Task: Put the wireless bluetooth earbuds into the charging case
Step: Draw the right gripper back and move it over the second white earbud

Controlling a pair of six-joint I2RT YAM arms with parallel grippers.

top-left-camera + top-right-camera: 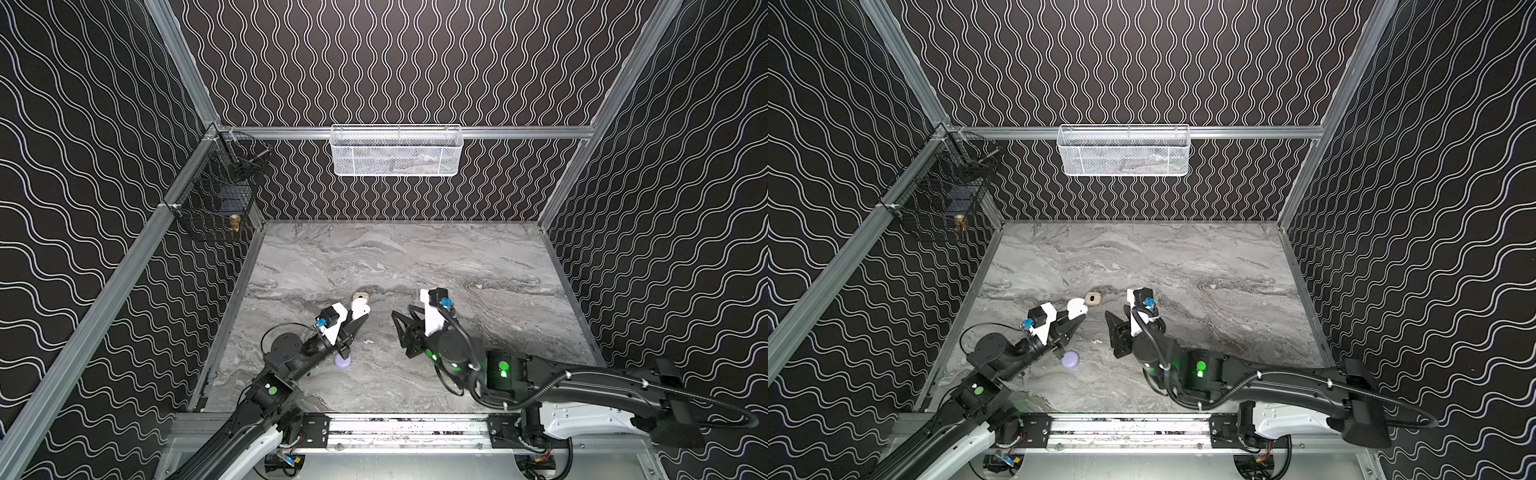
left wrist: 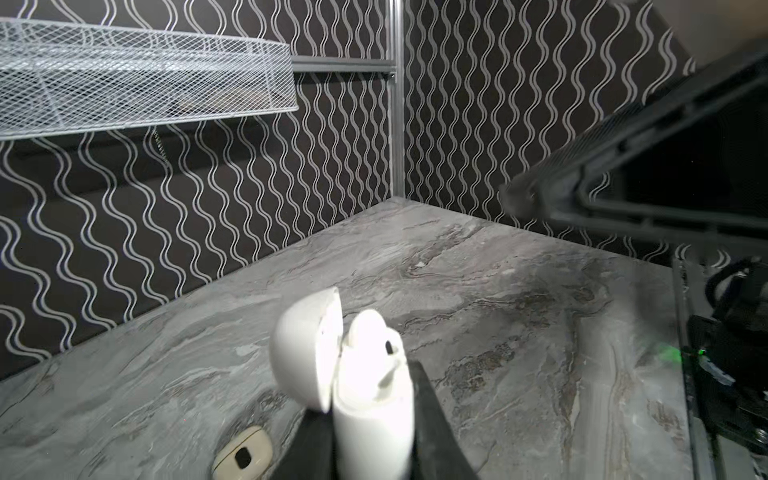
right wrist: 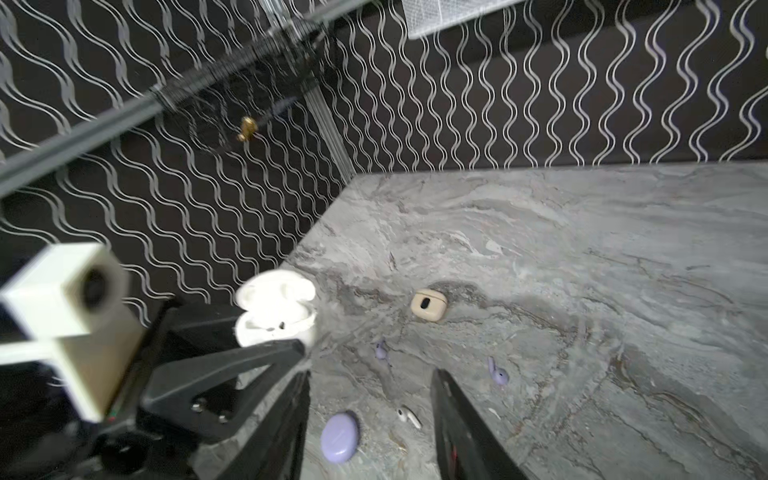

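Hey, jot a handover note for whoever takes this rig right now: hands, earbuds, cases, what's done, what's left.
Left hand: shut on the white case, lid open.
Right hand: open, empty, above the table.
On the table: loose white earbud, lavender earbuds, closed lavender case, closed cream case.
Done: seated white earbud, it seems, in the white case.
Left: seat the loose white earbud; lavender earbuds not yet cased.

The black left gripper (image 1: 357,319) is clamped on an open white plastic charging case (image 2: 370,395); the black right gripper (image 3: 372,376) is held nearby, jaws parted.
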